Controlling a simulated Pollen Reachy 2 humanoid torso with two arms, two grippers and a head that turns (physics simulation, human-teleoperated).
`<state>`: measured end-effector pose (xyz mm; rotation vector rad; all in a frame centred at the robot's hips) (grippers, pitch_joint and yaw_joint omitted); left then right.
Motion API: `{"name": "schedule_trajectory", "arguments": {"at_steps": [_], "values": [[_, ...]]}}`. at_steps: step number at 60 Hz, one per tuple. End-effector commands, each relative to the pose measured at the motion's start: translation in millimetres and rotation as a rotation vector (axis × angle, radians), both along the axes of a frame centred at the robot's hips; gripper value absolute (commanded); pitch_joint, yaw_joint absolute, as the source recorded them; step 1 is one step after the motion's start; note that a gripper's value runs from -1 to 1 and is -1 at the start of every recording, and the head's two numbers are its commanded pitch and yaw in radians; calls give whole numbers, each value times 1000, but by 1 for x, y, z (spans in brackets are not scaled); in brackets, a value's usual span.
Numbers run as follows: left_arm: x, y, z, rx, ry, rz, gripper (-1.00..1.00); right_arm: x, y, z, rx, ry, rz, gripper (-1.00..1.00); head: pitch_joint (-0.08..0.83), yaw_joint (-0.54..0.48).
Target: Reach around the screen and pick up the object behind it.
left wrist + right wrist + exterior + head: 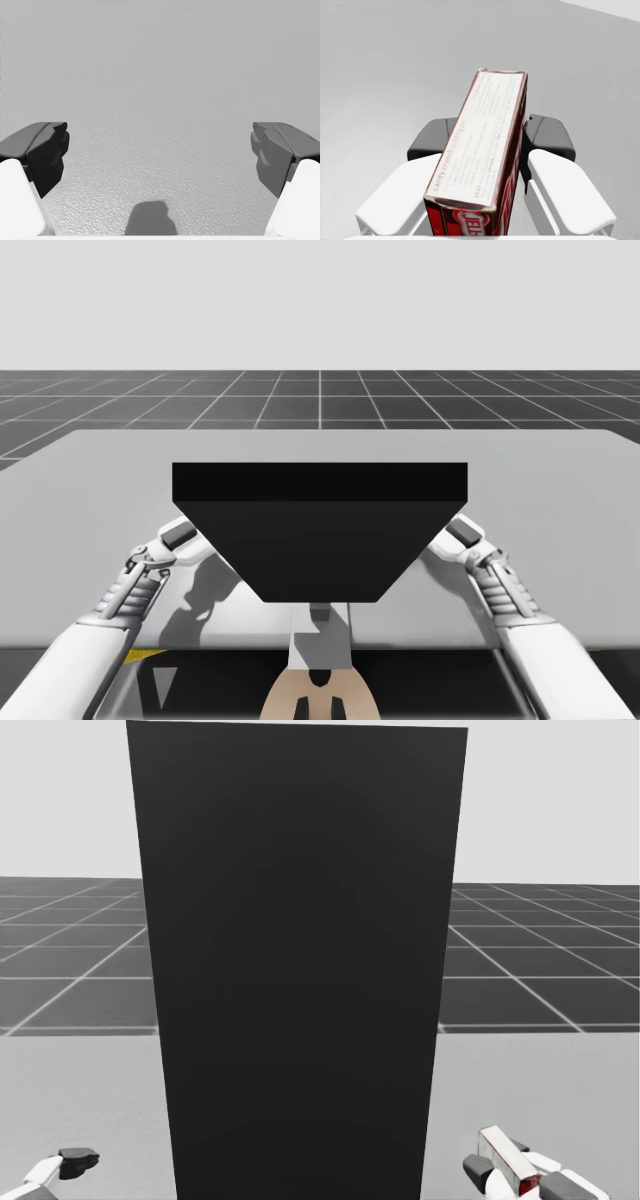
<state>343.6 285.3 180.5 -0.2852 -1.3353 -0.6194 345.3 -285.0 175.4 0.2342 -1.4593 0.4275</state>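
Note:
A tall black screen (pixel 320 530) (pixel 300 960) stands upright on the grey table (pixel 560 500) in front of me. My right gripper (pixel 492 135) is shut on a red and white box (pixel 487 150), with a dark finger pressed on each long side. In the head view the box (pixel 503 1152) shows at the right gripper (pixel 500 1167), just right of the screen's base. My left gripper (pixel 160 150) is open over bare table with nothing between its fingers. It sits left of the screen (pixel 185 533) (pixel 76 1157). The right gripper (pixel 463 530) is level with the screen's right edge.
The table (pixel 160 75) spreads wide on both sides of the screen and beyond it. Its far edge (pixel 320 432) meets a dark gridded floor (pixel 320 395). Both arms come in along the screen's flanks.

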Motion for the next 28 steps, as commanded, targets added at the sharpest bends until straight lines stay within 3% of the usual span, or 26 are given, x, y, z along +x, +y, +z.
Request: {"name": "schedule_trajectory", "arguments": {"at_steps": [1, 14, 28], "values": [[0, 2, 0, -2, 0, 7, -1000, 1, -43, 41, 12, -105, -127, 1000, 142, -40], [1, 2, 1, -3, 1, 16, -1000, -8, -83, 106, 69, -282, -268, 1000, 139, -39], [2, 3, 1, -4, 2, 22, -1000, -22, -87, 188, 113, -469, -311, 1000, 139, -42]]}}
